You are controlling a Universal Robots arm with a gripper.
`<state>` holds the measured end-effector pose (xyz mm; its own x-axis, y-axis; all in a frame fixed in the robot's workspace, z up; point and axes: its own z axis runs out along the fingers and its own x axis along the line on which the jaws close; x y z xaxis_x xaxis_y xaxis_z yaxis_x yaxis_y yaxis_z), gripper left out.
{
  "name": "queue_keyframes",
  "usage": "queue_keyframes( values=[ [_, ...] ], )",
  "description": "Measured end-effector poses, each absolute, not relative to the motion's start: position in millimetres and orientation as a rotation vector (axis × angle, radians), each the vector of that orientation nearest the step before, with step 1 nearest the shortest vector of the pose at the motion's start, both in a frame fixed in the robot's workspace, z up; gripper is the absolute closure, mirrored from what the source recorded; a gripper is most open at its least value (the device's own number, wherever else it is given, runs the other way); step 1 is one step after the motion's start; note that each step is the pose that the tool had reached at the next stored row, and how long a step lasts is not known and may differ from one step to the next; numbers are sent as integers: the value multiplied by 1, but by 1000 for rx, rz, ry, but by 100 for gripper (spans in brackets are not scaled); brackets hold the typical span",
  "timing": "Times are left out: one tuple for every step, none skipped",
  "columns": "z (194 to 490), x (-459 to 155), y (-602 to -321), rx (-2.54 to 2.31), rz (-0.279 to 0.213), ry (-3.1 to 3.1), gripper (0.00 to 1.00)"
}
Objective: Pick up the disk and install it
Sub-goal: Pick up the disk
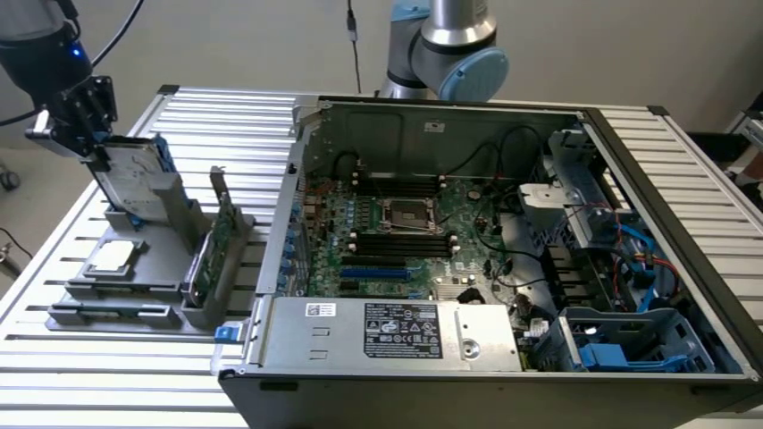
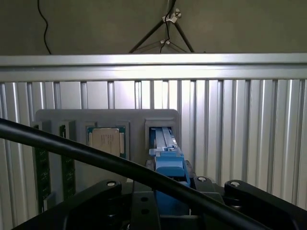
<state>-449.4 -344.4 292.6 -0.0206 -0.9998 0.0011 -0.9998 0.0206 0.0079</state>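
**Disk gripped upright at rack**

The disk (image 1: 134,179) is gripped at its top edge by the gripper (image 1: 102,150) and stands upright at the grey rack (image 1: 120,292) on the exterior view's left. A chip (image 1: 110,256) and a green card (image 1: 205,264) are held on the same rack. An open computer case (image 1: 313,134) is set just beside it on the slatted table (image 1: 107,380).

Your disk (image 1: 129,174) stands on edge, slightly tilted: silver-grey, blue carrier along its side, lower end at the grey rack (image 1: 179,213) on the exterior view's left, top pinched by the claw (image 1: 102,150).
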Motion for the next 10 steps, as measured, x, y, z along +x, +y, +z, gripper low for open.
queue_keyframes(
  values=[
    [292,-449,-344,2195,-4,-2241,67],
    [292,-449,-344,2196,-1,-2242,67],
    [291,-449,-344,2197,3,-2243,67],
    [291,-449,-344,2198,6,-2244,67],
    [290,-449,-344,2199,10,-2244,67],
    [290,-449,-344,2199,12,-2245,67],
    [290,-449,-344,2199,13,-2245,67],
    [289,-449,-344,2199,14,-2245,67],
    [289,-449,-344,2199,15,-2245,67],
    [288,-449,-344,2199,15,-2244,67]
  ],
)
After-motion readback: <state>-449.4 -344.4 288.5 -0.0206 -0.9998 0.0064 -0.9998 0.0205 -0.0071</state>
